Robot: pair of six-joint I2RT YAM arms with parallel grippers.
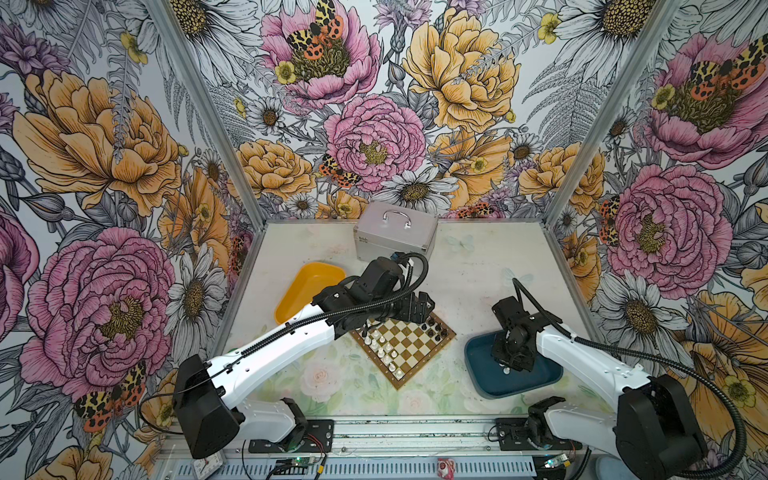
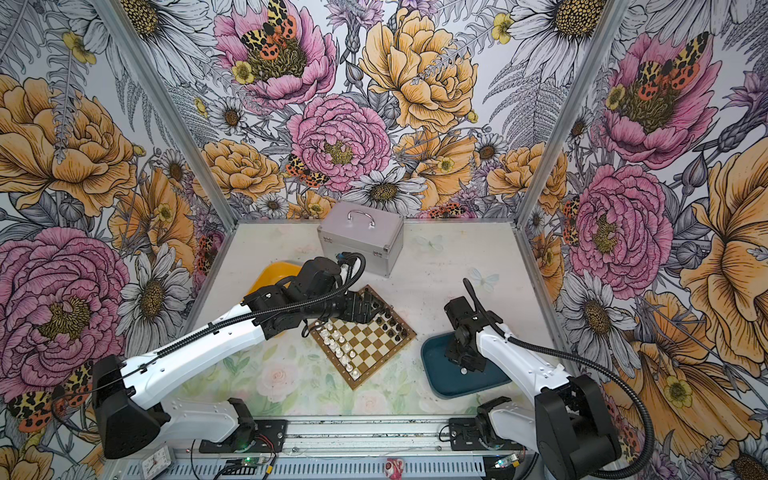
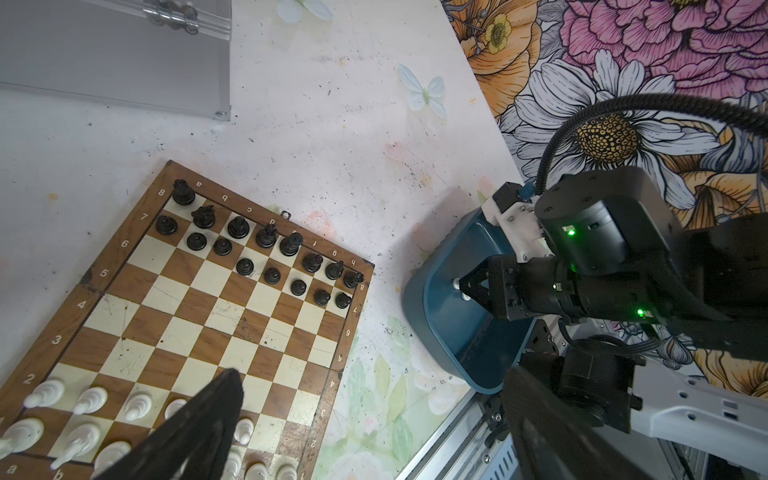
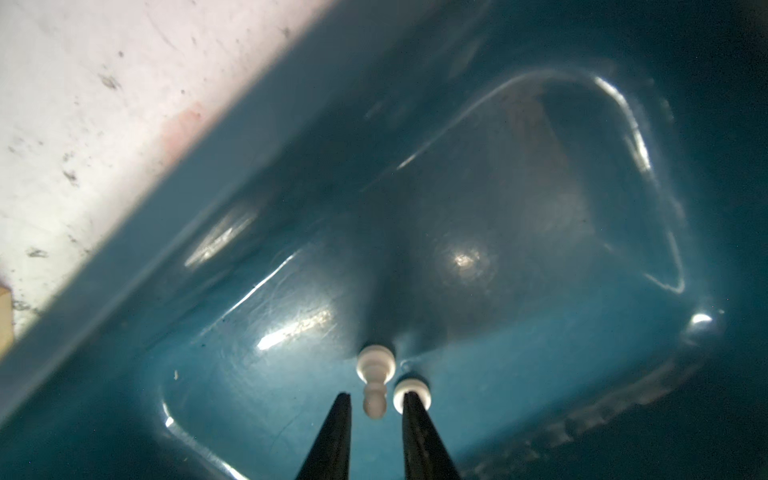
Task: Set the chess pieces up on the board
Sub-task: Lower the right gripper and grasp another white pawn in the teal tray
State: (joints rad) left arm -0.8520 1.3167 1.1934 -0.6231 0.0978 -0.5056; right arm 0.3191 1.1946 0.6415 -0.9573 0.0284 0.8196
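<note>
Pawn [image 4: 375, 376] lying in the teal tray [image 4: 316, 137] is straddled by the right gripper [image 4: 377, 397], jaws apart; closure should be centred on its neck, avoiding the neighbouring piece [image 4: 411, 384].

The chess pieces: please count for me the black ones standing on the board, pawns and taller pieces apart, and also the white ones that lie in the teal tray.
black pawns on the board: 8
taller black pieces on the board: 8
white pieces visible in the teal tray: 2
Total: 18
</note>
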